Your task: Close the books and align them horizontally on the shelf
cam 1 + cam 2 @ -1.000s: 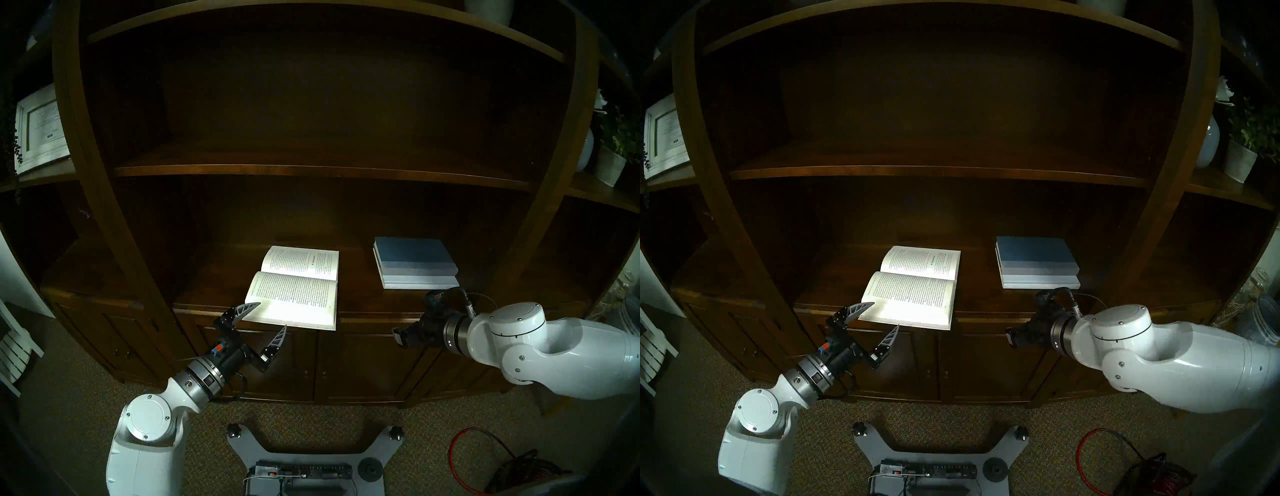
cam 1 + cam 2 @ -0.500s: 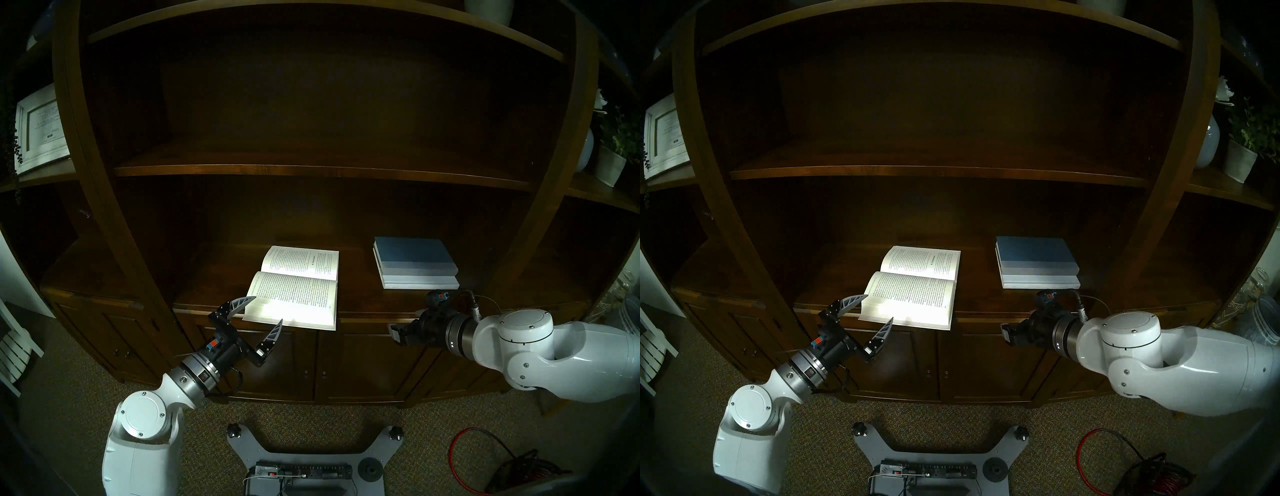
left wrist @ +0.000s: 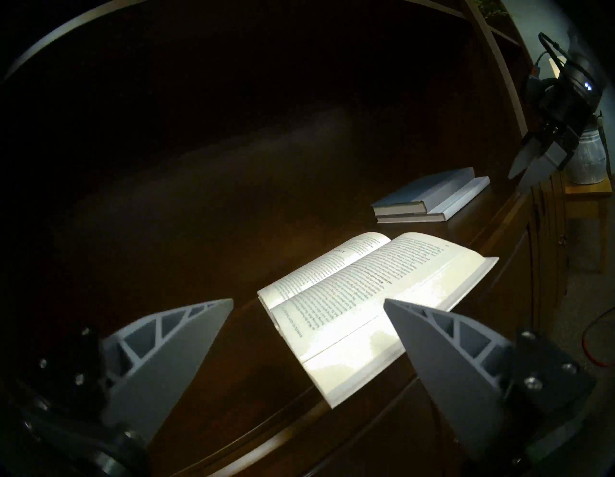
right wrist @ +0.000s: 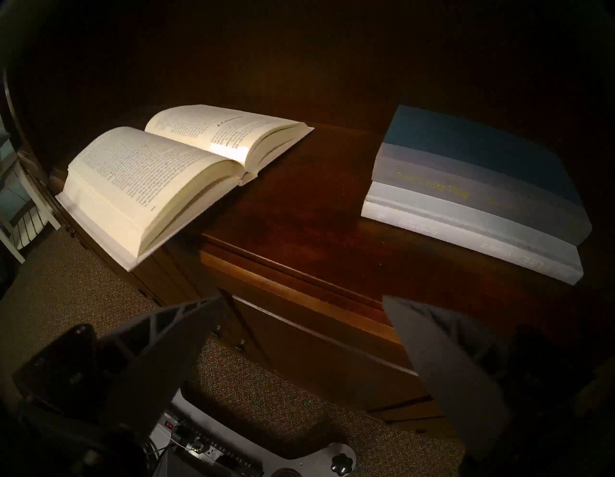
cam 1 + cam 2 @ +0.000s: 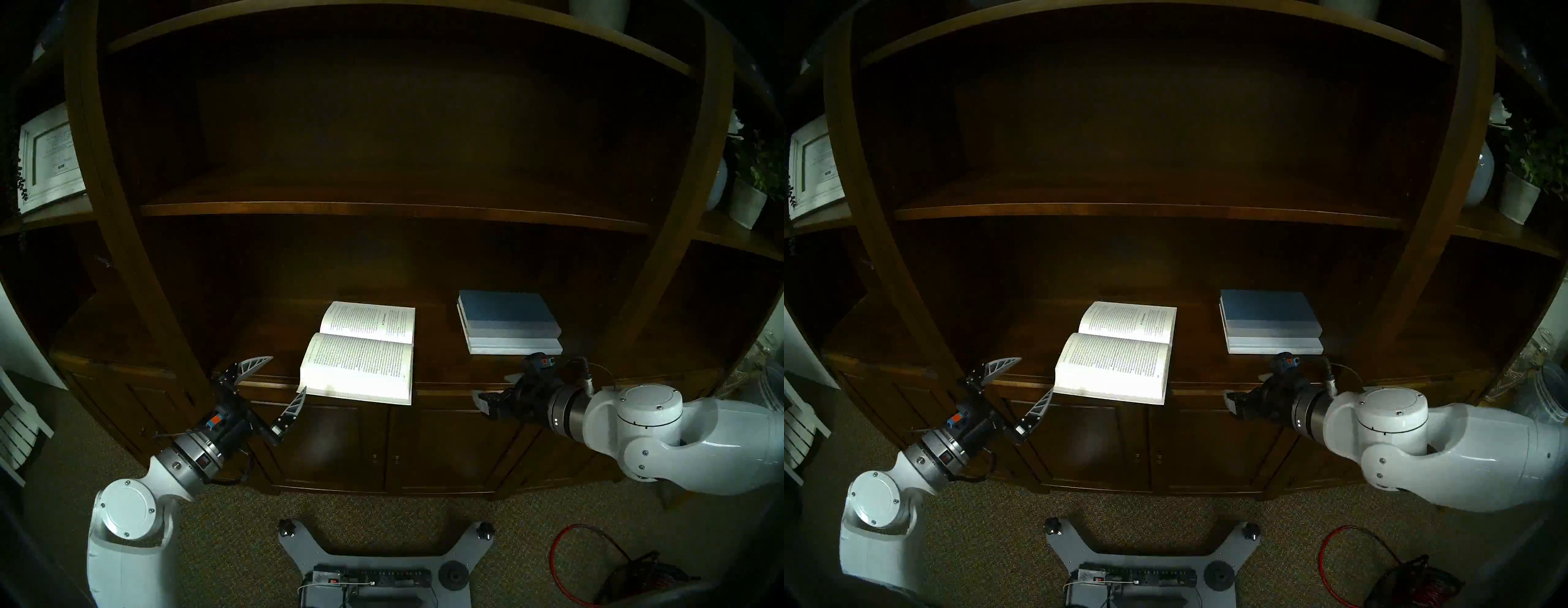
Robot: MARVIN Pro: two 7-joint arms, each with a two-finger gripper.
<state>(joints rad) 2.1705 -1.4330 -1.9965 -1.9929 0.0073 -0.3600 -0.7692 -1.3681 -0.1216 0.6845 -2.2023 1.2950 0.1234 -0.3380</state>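
- Drawn back leftward from the open book [image 5: 358, 351], the left gripper [image 5: 280, 380] is now seen beside its overhanging corner, fingers spread wide, nothing held.
- Spread and empty too, the right gripper [image 4: 301, 336] is poised before the shelf [image 5: 445, 373].
- Two closed books [image 5: 509, 322] are stacked at right.
- Closing the hardcover is judged undone; a fresh approach appears needed.
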